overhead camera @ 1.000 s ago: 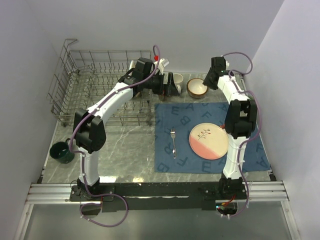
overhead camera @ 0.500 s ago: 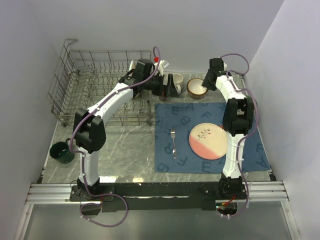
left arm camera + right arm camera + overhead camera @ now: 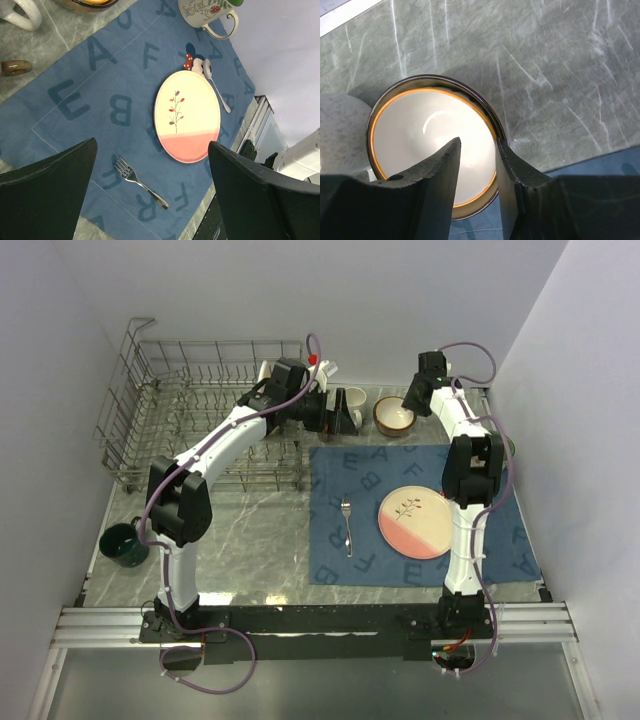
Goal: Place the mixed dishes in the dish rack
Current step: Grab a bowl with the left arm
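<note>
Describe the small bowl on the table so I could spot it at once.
Find the blue lettered placemat on the grey marble table. Just past its far edge sits a small round bowl, brown-rimmed and cream inside. Unlike the white mug on its left, it has no handle.

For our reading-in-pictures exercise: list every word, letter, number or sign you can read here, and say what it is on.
"A", "F", "B", "E", "R": separate big letters printed across the blue placemat.
White mug: cartoon picture only, no lettering readable.
Plate: twig drawing, no words.
</note>
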